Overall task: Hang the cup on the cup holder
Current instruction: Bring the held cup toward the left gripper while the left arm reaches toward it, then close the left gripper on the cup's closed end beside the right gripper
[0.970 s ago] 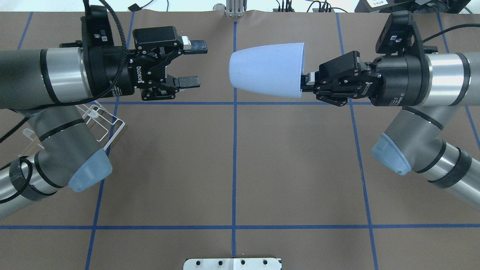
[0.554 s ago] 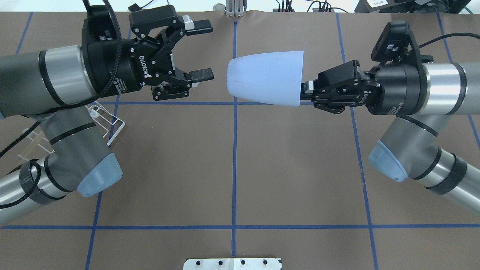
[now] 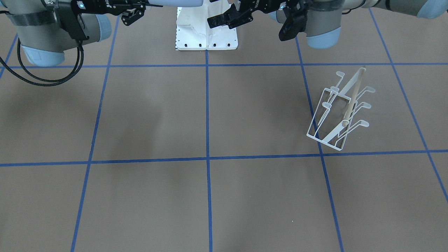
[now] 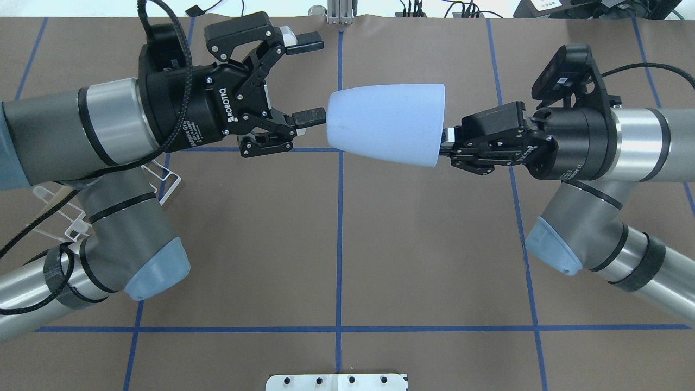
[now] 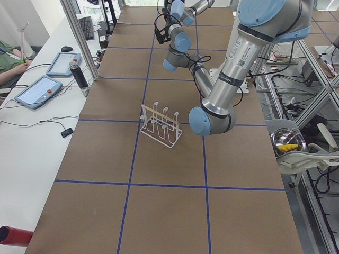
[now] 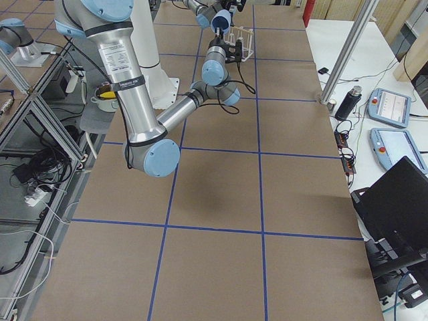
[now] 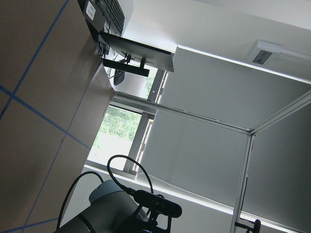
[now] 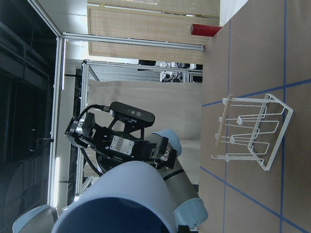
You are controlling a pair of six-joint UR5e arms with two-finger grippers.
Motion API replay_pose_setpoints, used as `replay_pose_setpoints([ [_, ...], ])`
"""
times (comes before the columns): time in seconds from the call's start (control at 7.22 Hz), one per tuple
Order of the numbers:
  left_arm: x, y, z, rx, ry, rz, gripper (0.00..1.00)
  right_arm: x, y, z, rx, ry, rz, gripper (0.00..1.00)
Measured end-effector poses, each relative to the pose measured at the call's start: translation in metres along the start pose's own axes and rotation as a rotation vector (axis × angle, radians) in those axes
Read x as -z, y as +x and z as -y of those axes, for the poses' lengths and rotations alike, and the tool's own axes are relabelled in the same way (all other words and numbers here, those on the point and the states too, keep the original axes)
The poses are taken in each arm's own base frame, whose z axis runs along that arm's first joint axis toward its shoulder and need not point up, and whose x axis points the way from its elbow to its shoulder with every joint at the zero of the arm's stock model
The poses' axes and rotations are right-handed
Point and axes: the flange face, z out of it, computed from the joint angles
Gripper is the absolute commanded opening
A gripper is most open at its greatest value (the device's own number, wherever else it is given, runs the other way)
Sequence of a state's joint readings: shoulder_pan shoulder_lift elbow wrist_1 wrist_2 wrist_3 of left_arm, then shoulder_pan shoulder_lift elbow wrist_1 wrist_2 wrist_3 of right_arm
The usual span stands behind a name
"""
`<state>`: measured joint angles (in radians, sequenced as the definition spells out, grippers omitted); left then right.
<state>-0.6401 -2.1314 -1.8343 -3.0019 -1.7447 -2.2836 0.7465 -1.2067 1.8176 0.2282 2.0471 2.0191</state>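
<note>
Pinches cup [image 4: 385, 125] rim in closed right gripper [image 4: 444, 141]; looks light, stiff, slick; best taken at base by wide-open left gripper [image 4: 307, 77].

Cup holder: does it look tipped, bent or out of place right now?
Nothing looks damaged. The cup holder stands upright on its base on the table, only turned skew to the blue grid lines. The cup is off it, held sideways in the air by the right gripper.
</note>
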Motion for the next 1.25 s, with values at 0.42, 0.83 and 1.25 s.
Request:
replay_pose_setpoints([
  [0.42,-0.006,-0.006,-0.024,0.026,-0.050,-0.002,0.97,-0.002,0.002,-0.001,0.000,0.010,0.013,0.00],
  [0.83,-0.003,-0.001,-0.037,0.031,-0.079,-0.016,0.97,-0.002,0.004,-0.002,-0.003,0.009,0.012,0.00],
  [1.25,-0.004,-0.003,-0.036,0.032,-0.077,-0.012,0.92,0.004,0.005,-0.006,0.005,-0.002,0.029,0.00],
])
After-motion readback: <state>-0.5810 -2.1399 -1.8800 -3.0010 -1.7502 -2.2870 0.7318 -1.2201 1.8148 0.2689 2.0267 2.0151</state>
